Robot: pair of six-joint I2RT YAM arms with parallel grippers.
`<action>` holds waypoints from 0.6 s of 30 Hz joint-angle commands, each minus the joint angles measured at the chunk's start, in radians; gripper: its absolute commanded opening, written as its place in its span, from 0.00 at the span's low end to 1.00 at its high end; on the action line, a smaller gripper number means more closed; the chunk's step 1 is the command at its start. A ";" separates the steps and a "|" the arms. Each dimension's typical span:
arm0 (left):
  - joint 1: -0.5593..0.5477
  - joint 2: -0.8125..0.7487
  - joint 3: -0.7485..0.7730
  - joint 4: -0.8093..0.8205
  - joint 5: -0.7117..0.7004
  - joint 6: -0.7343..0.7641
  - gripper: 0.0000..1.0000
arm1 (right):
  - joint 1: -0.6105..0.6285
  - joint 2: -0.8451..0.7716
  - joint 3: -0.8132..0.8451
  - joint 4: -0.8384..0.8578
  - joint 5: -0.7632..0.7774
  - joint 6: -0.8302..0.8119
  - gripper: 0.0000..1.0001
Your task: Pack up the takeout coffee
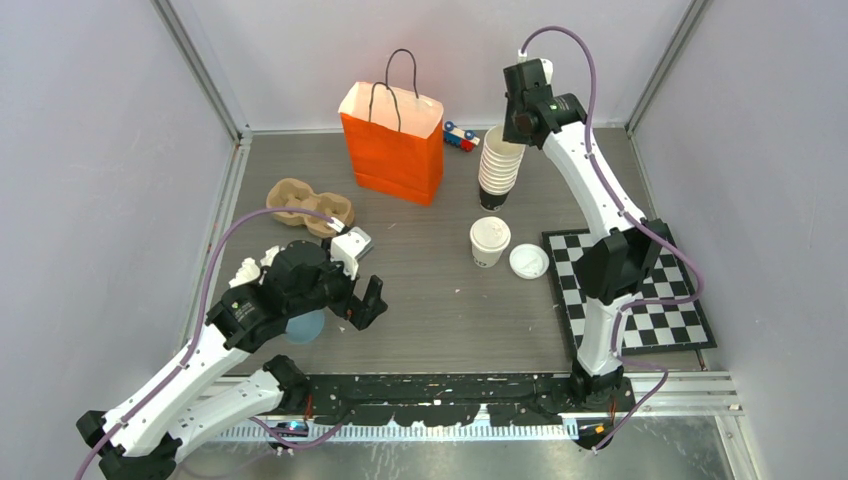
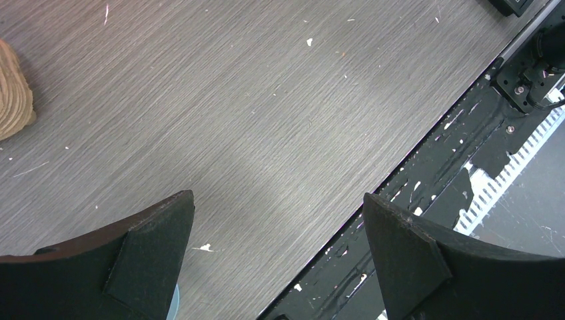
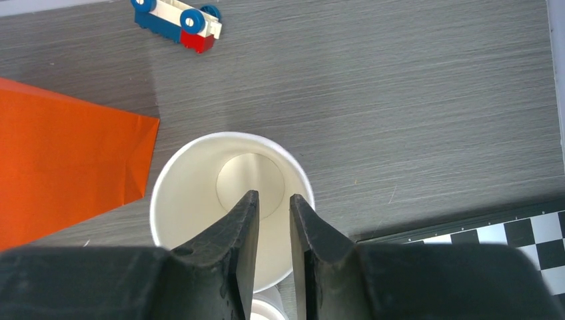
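In the top external view, the takeout coffee is seen as a small white paper cup with a round white plastic lid. It stands upright mid-way across the grey wood-grain worktop, in front of the upright orange paper bag. A loose round white plastic lid lies just beside it, at the edge of the black-and-white chequered mat.

The cup is judged light and thin-walled, easily dented, with a smooth lid that could pop off. It would best be taken around the body just under the lid rim and kept upright. Whether it is filled cannot be told.

The right gripper hangs over the tall stack of nested lidless white paper cups. The left gripper is well apart from the lidded cup.

In the left wrist view, the jaws are spread wide over bare matte worktop, with nothing between them. A moulded brown pulp cup carrier shows at the left edge.

In the right wrist view, the jaws are drawn near together, with a narrow slit left between them. Their tips reach into the stack's smooth top cup, and nothing is seen clamped.
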 commanded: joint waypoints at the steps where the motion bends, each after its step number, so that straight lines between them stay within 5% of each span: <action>1: -0.002 -0.001 -0.002 0.023 0.013 0.016 1.00 | 0.000 0.014 0.050 -0.019 -0.002 -0.016 0.28; 18: -0.002 0.002 -0.004 0.023 0.011 0.016 1.00 | 0.000 -0.059 0.062 -0.010 -0.043 -0.028 0.34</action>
